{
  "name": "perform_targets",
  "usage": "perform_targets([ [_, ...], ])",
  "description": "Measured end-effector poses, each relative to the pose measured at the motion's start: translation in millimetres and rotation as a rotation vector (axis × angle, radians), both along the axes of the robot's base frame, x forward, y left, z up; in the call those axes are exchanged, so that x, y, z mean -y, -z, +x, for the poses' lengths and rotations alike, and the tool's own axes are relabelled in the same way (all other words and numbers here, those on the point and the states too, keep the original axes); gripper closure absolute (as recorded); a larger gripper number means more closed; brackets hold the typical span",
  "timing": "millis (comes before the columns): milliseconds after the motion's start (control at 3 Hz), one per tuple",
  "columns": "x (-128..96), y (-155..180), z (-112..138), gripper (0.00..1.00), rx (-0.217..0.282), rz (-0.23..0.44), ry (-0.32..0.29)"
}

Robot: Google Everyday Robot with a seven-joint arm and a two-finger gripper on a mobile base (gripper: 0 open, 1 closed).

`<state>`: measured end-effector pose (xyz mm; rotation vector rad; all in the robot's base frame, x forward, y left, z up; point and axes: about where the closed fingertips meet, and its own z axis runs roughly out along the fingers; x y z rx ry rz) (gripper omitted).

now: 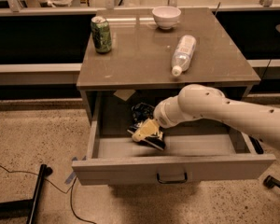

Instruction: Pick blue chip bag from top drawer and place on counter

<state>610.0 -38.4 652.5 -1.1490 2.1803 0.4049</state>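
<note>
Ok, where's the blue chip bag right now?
In the camera view, the blue chip bag lies inside the open top drawer, left of centre, with the gripper right at it.

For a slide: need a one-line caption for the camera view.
The gripper reaches into the open top drawer at the blue chip bag; green can, white bowl and clear bottle on the counter.
</note>
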Motion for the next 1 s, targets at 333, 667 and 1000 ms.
perform_targets([
  [333, -17.0, 4.5, 1.8, 0.15, 0.035, 0.010, -0.017],
  [667, -27.3, 4.0, 1.1, 0.38, 0.057, 0.024, -0.039],
  [1000, -17.4, -5.8, -0.6, 0.62, 0.082, 0.034, -0.022],
])
